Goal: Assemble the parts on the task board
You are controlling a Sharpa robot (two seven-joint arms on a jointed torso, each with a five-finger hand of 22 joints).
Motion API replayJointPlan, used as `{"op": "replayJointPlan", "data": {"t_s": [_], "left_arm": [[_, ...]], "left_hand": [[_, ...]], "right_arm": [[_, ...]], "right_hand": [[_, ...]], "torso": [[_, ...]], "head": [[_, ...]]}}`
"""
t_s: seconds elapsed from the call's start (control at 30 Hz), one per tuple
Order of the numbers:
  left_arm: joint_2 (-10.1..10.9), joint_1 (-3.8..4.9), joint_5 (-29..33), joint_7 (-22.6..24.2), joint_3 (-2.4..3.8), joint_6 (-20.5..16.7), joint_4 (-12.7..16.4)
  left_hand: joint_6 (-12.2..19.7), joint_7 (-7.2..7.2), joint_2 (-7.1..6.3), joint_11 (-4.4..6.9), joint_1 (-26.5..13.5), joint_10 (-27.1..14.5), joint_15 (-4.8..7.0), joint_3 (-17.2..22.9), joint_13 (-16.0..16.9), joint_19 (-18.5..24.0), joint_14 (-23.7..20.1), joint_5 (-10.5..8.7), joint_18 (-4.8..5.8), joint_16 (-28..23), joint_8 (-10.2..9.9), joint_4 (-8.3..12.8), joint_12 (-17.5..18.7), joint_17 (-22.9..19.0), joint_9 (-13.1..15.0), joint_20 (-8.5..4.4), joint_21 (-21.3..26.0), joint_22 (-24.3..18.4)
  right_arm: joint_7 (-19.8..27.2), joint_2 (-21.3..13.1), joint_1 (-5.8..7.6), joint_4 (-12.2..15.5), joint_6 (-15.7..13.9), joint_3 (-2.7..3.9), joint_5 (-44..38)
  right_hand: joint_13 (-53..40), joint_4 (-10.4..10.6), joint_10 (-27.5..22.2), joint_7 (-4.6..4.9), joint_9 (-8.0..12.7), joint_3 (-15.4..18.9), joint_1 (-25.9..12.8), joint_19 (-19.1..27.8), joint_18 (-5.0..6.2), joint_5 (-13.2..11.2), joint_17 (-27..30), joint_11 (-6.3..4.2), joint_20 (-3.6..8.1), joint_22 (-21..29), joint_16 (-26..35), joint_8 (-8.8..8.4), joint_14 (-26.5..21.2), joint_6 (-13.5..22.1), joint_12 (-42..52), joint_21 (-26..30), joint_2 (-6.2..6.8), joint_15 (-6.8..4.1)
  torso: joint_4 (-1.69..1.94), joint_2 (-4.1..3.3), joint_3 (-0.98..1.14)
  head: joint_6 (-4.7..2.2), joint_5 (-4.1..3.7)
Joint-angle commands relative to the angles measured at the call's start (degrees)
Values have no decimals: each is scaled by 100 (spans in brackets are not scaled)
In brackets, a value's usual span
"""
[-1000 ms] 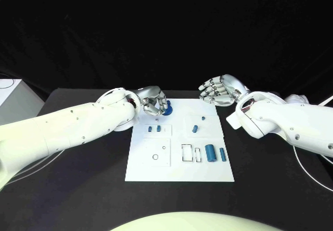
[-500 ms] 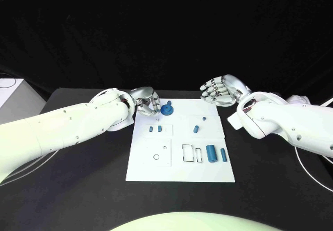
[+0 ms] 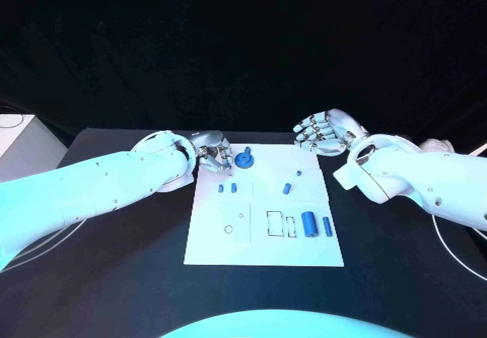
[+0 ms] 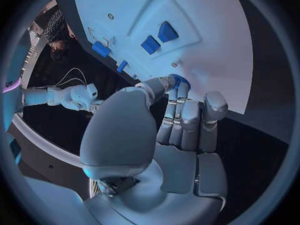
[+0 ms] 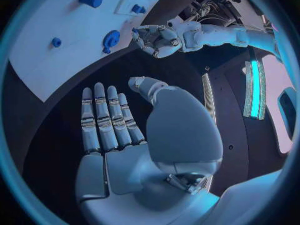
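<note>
The white task board [image 3: 264, 246] lies mid-table. On its far edge sits a round blue part with a knob [image 3: 245, 160] [image 5: 111, 39]. My left hand [image 3: 213, 158] [image 4: 181, 120] is just left of it, fingers curled in, fingertips [image 4: 177, 85] close to the part; I cannot tell whether they touch it. My right hand [image 3: 325, 132] [image 5: 115, 130] hovers open past the board's far right corner, holding nothing. Two small blue pieces [image 3: 227, 188] [image 4: 157, 37], a short peg [image 3: 287, 188] and two blue cylinders [image 3: 317, 225] lie on the board.
Empty rectangular slots [image 3: 279, 224] and a small ring mark [image 3: 229, 228] are on the board's near half. A white box [image 3: 20, 144] stands at the table's far left edge. Cables trail along both sides of the black table.
My left hand has drawn back to the left off the round blue part, which now stands uncovered on the board's far edge. The right hand has stayed put.
</note>
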State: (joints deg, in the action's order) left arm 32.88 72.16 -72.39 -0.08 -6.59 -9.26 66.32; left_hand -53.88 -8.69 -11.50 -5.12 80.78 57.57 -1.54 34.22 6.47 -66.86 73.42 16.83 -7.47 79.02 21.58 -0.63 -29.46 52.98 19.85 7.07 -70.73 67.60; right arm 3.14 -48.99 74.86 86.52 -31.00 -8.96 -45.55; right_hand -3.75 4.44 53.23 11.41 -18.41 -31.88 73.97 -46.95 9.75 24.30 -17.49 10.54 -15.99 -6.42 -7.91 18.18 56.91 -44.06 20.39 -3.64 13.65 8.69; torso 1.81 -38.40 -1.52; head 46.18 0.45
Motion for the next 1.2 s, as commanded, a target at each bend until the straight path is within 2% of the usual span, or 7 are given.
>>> {"op": "replayJointPlan", "data": {"t_s": [0.03,1.2], "left_arm": [[-22,-7,-49,19,0,163,2],[-10,-13,-41,-75,-30,456,65]], "left_hand": [[-41,-11,8,-8,-41,41,16,-43,-9,-34,34,-17,66,35,-23,1,28,-10,10,10,-35,7],[-95,2,26,8,-41,107,30,-47,-4,-47,43,-15,69,40,-29,14,67,-7,21,3,-43,17]], "right_arm": [[63,5,-3,6,54,2,-37],[58,11,-3,3,56,2,-46]], "right_hand": [[3,-11,19,298,9,-15,-39,30,81,20,6,27,-5,6,20,0,-3,-41,29,-3,-16,24],[5,-21,23,295,15,-20,-44,30,83,20,17,24,-5,31,26,2,4,-47,31,-7,-14,22]], "torso": [[4,0,1],[-1,4,1]], "head": [[11,-7],[50,-3]]}}
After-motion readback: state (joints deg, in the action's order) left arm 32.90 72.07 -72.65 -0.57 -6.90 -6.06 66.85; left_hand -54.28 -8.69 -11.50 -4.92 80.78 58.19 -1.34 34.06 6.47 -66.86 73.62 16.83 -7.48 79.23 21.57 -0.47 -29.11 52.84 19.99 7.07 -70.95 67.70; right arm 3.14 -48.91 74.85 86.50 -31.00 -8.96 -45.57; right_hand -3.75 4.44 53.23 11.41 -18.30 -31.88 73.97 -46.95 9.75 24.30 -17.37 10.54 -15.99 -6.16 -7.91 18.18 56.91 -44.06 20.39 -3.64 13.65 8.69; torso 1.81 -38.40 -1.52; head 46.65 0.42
